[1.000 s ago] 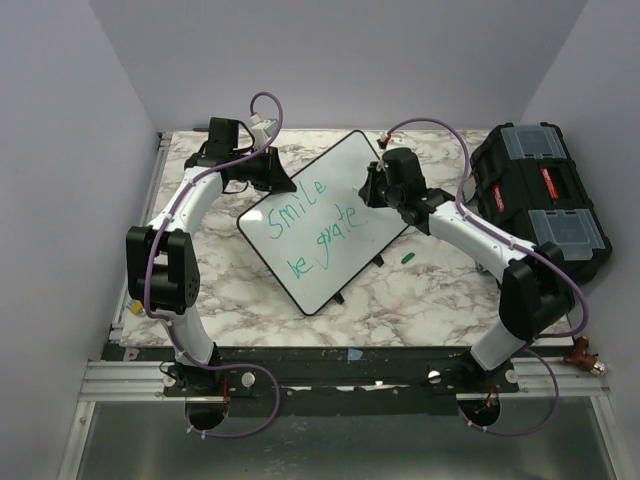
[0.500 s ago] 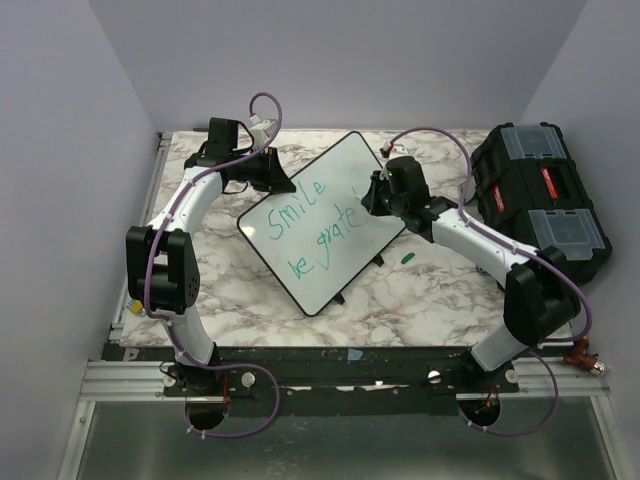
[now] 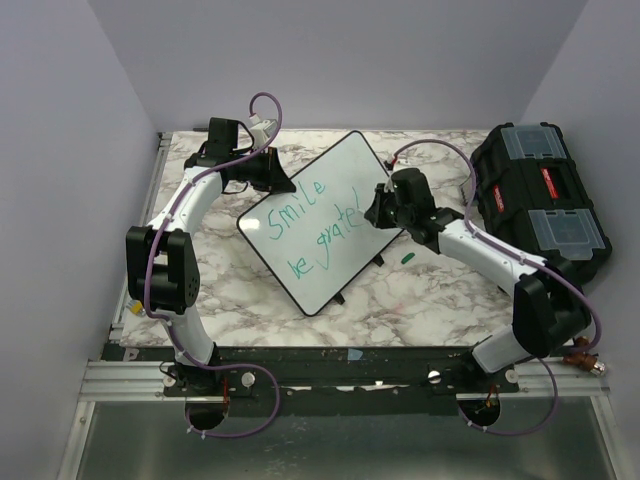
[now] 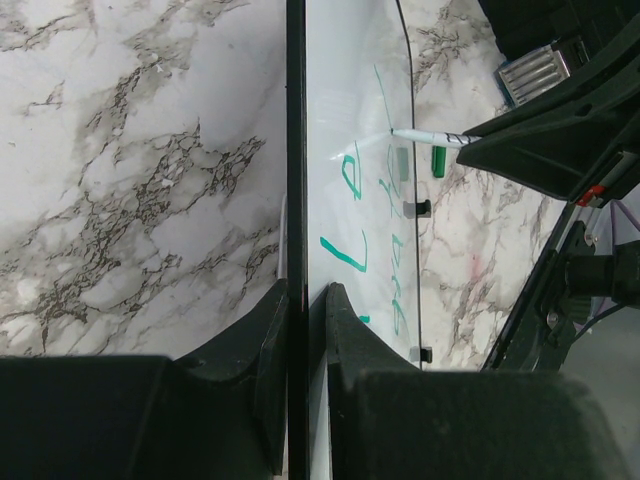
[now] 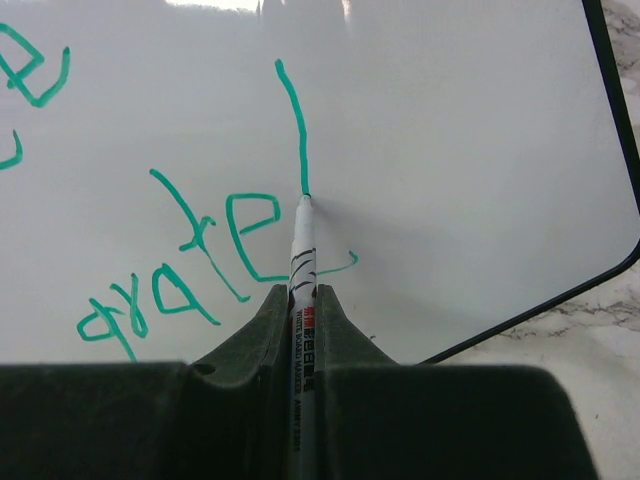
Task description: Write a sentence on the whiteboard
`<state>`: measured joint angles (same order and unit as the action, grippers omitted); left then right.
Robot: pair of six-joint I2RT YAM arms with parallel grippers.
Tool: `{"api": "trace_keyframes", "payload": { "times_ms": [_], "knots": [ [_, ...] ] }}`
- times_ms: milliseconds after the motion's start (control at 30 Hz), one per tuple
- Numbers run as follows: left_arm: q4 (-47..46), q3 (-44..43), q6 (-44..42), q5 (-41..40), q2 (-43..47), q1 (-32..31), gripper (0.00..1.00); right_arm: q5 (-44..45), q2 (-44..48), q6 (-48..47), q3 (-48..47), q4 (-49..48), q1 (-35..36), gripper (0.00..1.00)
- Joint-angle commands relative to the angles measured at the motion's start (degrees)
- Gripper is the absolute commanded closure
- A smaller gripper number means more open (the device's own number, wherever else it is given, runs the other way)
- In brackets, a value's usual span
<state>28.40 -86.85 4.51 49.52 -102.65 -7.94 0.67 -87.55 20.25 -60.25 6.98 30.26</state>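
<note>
The whiteboard, a flat glossy white rectangle with a thin black frame and rounded corners, lay turned cornerwise near the middle of the table, whose top was white marble veined in grey and brown. Two small black feet stuck out from under its near right edge. The sentence ran across it in thin, uneven green strokes on two lines: "Smile" above, "be grate" below, followed by one long straight stroke.

The left claw was closed tight on the board's far left edge. Its two black, matte, wedge-shaped fingers pinched the black frame between them, one on the white face and one on the back.

The right claw was closed around a marker, a slim white barrel with black print and a green tip. The barrel sat in the narrow groove between the two dark fingers. Its tip touched the white surface at the lower end of that long stroke, just after the "e".

A small green cap-shaped piece lay on the marble just beside the board's right corner. A black plastic toolbox with clear lid panels and red labels stood at the table's right side, apart from the board.
</note>
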Motion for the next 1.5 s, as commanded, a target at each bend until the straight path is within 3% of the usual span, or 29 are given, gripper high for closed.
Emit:
{"api": "trace_keyframes", "payload": {
  "times_ms": [0,733,1000,1467],
  "knots": [
    [-2.9,0.0,-6.1,-1.7,2.2,-0.4,1.00,-2.5,0.8,1.2,3.7,4.5,0.1,0.99],
    [-3.0,0.0,-6.1,-1.5,2.3,-0.4,1.00,-7.6,5.8,5.1,12.2,6.2,0.2,0.99],
    [-2.9,0.1,-6.1,-1.5,2.3,-0.4,1.00,-9.4,7.2,5.9,8.9,5.7,0.5,0.99],
    [-2.7,0.0,-6.4,-1.5,2.3,-0.4,1.00,-3.1,9.4,7.0,1.4,2.0,0.5,0.99]
  ]
}}
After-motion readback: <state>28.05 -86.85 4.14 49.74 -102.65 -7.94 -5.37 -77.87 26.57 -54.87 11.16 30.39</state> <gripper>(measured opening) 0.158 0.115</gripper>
